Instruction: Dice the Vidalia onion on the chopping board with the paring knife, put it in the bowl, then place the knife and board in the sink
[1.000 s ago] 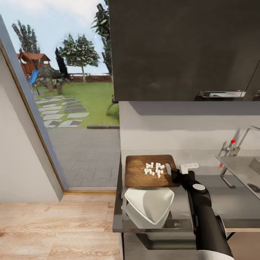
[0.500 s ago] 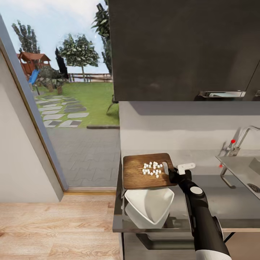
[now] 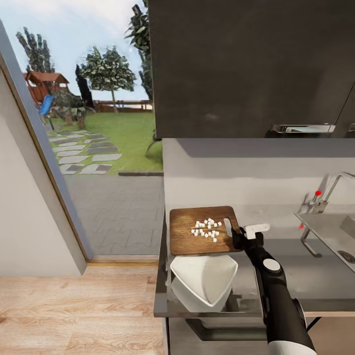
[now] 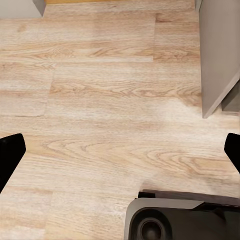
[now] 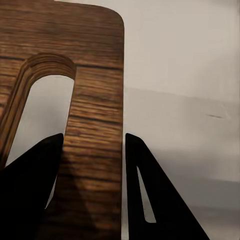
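With the right end effector [image 3: 237, 236] pinching the handle end of the chopping board [image 3: 203, 230] above the bowl [image 3: 203, 280], the board must be tipped so the diced onion [image 3: 206, 229] is slid in.

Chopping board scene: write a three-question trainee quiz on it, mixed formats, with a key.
1. True or false: the diced onion lies in the bowl.
2. Which gripper clamps the chopping board at its handle-slot end?
A. left gripper
B. right gripper
3. Fill in: the sink lies to the robot's ____ of the board.

Key: 1 false, the pieces are on the board; 2 B, its jaws pinch the strip beside the slot; 3 right.
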`<state>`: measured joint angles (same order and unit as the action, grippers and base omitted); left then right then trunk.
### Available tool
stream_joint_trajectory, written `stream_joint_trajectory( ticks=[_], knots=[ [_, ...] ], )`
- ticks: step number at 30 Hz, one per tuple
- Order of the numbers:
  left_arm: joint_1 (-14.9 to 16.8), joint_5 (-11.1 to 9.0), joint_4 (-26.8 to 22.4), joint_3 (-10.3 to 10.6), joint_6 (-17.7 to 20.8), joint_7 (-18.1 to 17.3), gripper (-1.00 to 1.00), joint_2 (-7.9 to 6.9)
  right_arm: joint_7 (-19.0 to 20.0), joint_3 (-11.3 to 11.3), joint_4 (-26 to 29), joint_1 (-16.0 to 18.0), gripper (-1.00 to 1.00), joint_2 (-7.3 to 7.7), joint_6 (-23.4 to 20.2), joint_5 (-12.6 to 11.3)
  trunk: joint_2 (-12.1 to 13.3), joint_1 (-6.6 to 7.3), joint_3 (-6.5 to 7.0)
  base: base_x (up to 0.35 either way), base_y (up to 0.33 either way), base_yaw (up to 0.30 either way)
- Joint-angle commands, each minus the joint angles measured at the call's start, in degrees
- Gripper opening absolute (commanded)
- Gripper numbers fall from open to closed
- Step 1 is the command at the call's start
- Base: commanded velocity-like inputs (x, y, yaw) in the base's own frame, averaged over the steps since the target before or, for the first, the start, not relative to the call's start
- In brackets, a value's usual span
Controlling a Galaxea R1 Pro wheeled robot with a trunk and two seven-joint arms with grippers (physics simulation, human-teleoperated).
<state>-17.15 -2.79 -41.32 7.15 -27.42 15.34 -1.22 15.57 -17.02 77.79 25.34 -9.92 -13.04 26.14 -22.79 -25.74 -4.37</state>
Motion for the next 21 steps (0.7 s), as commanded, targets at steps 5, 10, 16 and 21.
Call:
stream_joint_trajectory(
  ticks=[5,10,16,21],
  knots=[
    [0.0,-0.3,-0.1,0.4,-0.1,0.5,1.00,-0.06,0.5,-0.2,-0.8,0.1,-1.00,-0.08,0.1,0.4,-0.1,-0.04,-0.12,0.000,0.000,0.000],
    [0.0,-0.3,-0.1,0.4,-0.1,0.5,1.00,-0.09,0.5,-0.6,-3.6,0.1,-1.00,-0.08,6.3,0.3,-0.1,-0.04,-0.12,0.000,0.000,0.000],
    [0.0,-0.3,-0.1,0.4,-0.1,0.5,1.00,-0.09,0.5,-0.8,-4.5,0.1,-1.00,-0.08,8.8,0.2,-0.1,-0.04,-0.12,0.000,0.000,0.000],
    [0.0,-0.3,-0.1,0.4,-0.1,0.5,1.00,-0.07,0.8,-0.8,-5.3,0.1,-1.00,-0.08,10.6,-1.1,-0.1,-0.04,-0.12,0.000,0.000,0.000]
  ],
)
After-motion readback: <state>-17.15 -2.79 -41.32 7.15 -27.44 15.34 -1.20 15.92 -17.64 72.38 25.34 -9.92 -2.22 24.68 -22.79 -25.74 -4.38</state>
